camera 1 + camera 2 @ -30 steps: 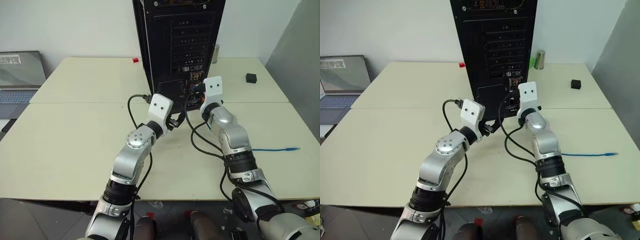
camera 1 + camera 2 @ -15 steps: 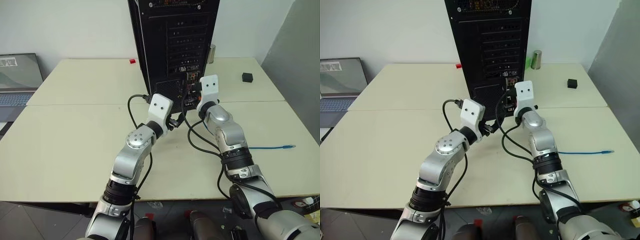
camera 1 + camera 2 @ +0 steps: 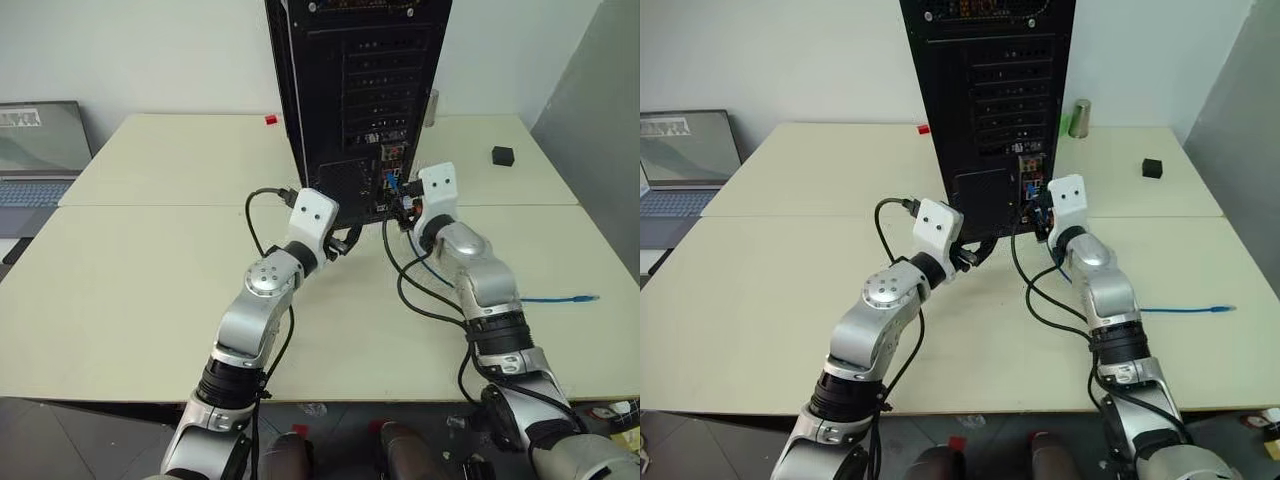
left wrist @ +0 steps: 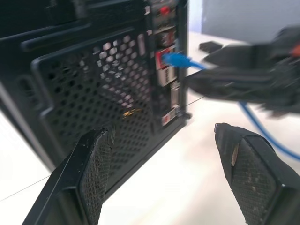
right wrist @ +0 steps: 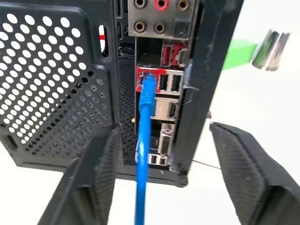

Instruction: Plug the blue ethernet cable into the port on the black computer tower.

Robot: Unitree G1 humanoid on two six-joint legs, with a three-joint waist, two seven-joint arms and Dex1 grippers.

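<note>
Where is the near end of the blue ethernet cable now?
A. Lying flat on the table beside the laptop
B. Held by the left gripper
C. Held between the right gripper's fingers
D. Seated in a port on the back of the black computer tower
D: the blue ethernet cable sits in a port of the black computer tower, and the right gripper stands open around it.

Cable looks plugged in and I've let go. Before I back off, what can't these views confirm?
- Whether the blue ethernet cable plug is fully latched in the black computer tower: right wrist view, the port's recess hides the clip.
- Cable's run under the right gripper: head views, arm covers it.
- Right gripper: left wrist view, blurred.
- Tower's top: cut off by the upper edge, head views.
</note>
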